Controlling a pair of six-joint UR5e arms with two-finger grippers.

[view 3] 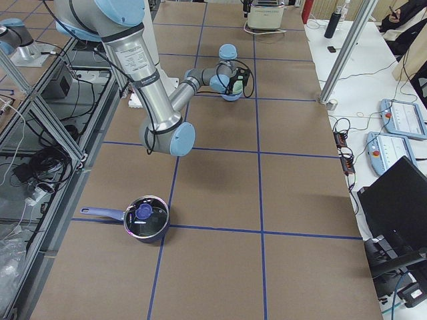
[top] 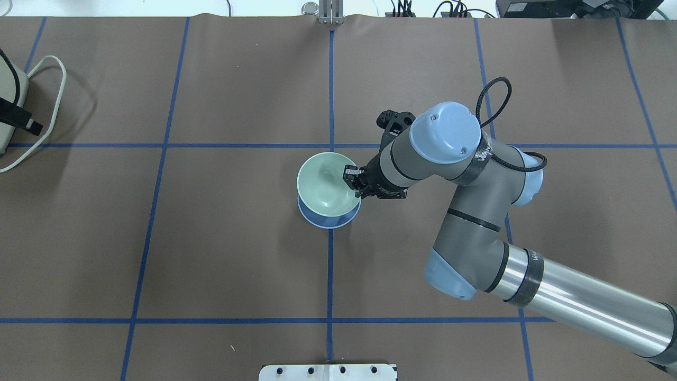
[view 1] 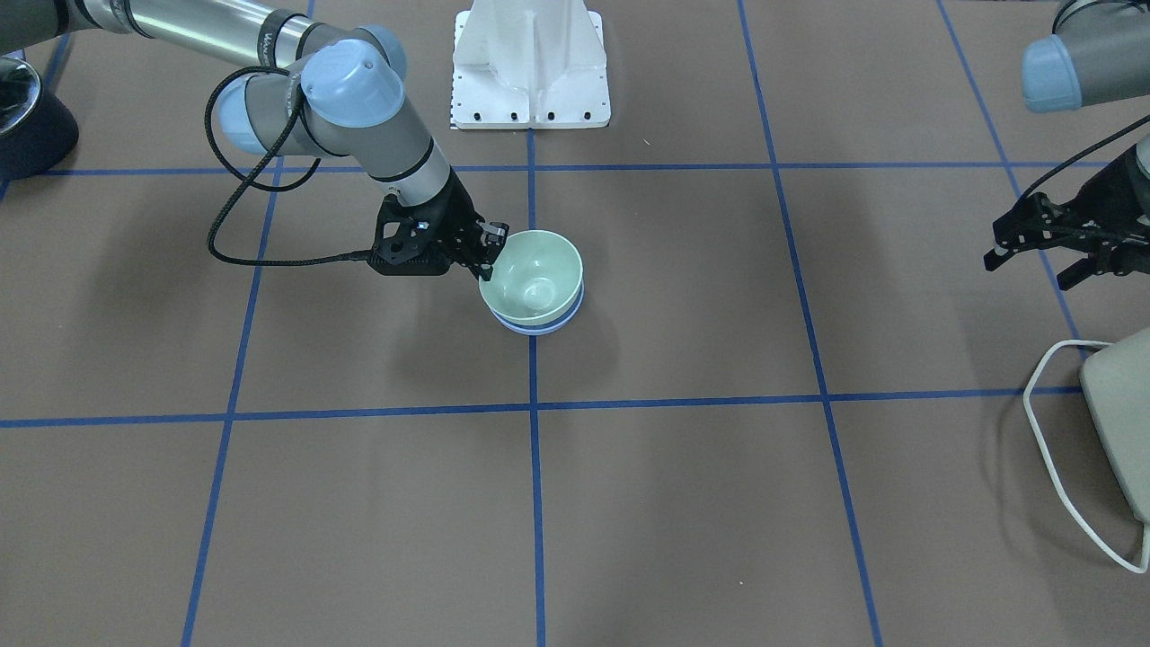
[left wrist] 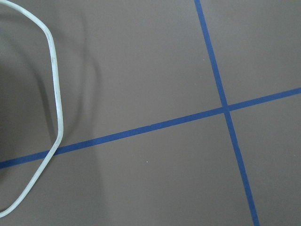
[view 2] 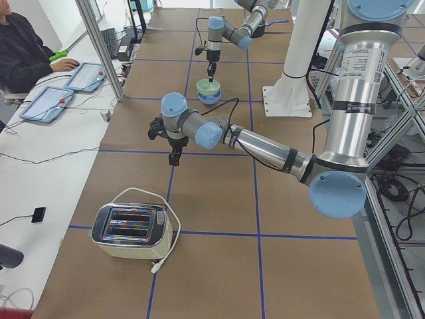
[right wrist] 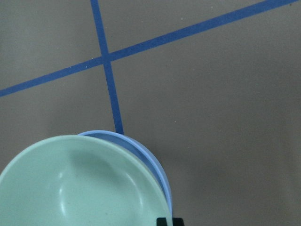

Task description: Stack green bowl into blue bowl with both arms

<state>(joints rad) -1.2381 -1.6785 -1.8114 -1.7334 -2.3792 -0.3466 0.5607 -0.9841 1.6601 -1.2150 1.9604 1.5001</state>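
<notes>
Brown paper crossed by blue tape lines covers the table (top: 238,238). Two smooth, glossy round bowls sit near its middle on a tape line, the green bowl (top: 322,185) nested in the blue bowl (top: 317,217). Of the two silver-grey arms, the right gripper (top: 353,180) pinches the green bowl's rim at the bowl's right, one finger inside and one outside. The left gripper (view 1: 1029,265) hangs well apart at the far left, spread wide on nothing, near one cream toaster (view 1: 1123,404) and its white cord (left wrist: 57,103).
</notes>
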